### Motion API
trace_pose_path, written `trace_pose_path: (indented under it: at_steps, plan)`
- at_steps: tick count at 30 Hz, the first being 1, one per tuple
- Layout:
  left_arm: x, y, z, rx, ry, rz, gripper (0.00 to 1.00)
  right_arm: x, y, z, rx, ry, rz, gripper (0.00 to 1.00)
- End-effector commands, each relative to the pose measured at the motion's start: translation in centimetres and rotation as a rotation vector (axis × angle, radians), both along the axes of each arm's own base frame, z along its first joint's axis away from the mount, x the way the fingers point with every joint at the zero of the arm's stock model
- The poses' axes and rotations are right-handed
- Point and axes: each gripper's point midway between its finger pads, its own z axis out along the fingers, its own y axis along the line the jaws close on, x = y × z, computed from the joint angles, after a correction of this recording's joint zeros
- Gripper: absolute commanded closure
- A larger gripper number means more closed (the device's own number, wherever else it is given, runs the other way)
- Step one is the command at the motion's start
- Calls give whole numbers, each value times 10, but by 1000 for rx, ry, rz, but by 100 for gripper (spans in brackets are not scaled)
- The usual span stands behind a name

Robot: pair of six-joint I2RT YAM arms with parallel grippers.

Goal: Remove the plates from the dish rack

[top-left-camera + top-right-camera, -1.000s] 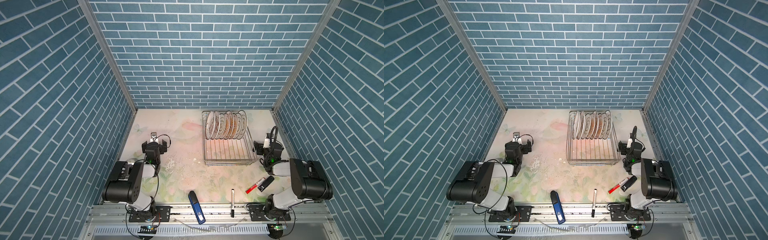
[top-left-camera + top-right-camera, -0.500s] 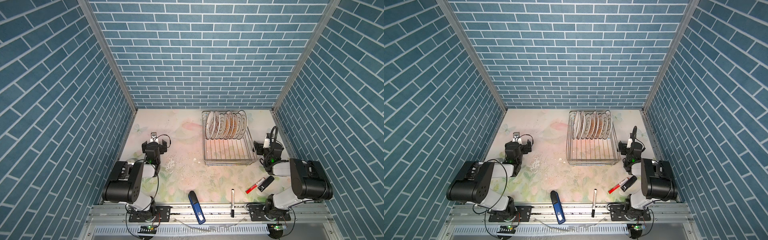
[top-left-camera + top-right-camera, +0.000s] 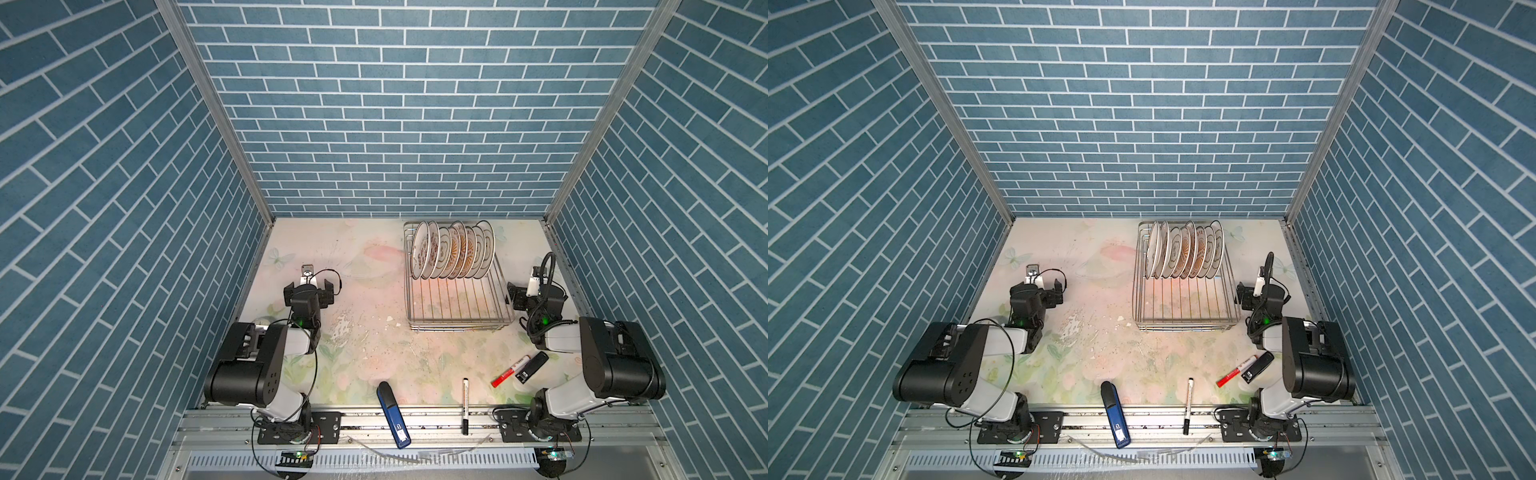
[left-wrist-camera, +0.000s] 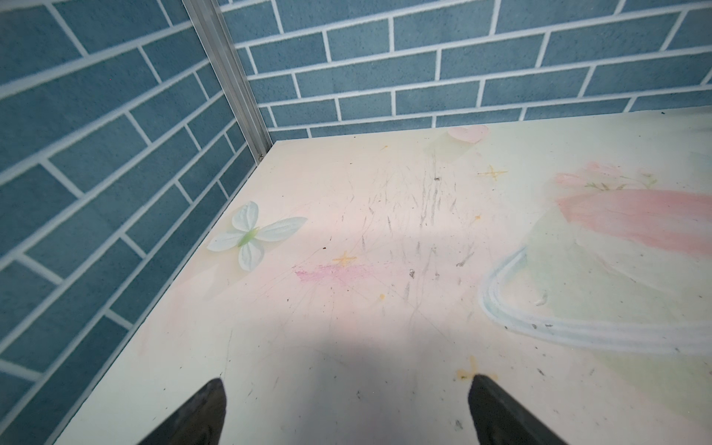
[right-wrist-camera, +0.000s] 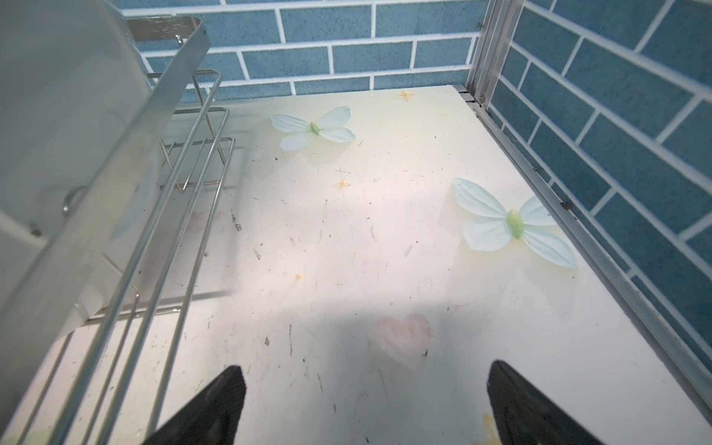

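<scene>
The dish rack [image 3: 457,326] [image 3: 1183,326] is a silver wire basket at the back right of the table. Several white dark-rimmed plates [image 3: 451,255] [image 3: 1185,255] stand on edge in a row at its far end, while its near half holds nothing. My left gripper [image 3: 309,286] [image 3: 1037,291] rests open over bare table on the left, well away from the rack. In the left wrist view the left gripper [image 4: 346,379] holds nothing. My right gripper [image 3: 536,293] [image 3: 1262,295] [image 5: 366,365] is open just right of the rack's side wires [image 5: 181,173], beside a plate [image 5: 57,96].
Along the table's front edge lie a blue oblong tool [image 3: 392,413], a white pen with a black cap [image 3: 465,405], a red marker [image 3: 510,371] and a small black device [image 3: 532,367]. Blue brick walls close in the left, back and right sides.
</scene>
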Motion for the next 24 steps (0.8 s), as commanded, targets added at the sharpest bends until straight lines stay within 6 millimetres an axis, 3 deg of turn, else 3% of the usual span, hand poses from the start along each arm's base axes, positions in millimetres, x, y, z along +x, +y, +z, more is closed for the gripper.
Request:
trace_pose_path:
  at_steps: [1, 8, 15, 20, 22, 24]
  plan:
    - [4, 0, 4, -7, -17, 0, 0, 7, 2, 10, -6, -27, 20, 1]
    - [3, -2, 5, -7, -21, -15, 0, 7, 2, 12, -7, -35, 18, 1]
    - [1, -6, 19, -7, -26, -43, 0, 0, 7, 32, -10, -67, 45, 1]
    - [-9, -10, 39, -19, -12, -55, 0, -14, 5, 74, 32, -101, 13, 1]
    - [-12, -16, 52, -54, -10, -77, 0, -21, 5, 99, 122, -132, -19, 1]
    - [-15, -23, 70, -137, -56, -95, 0, -27, -1, 111, 238, -143, -101, 1]
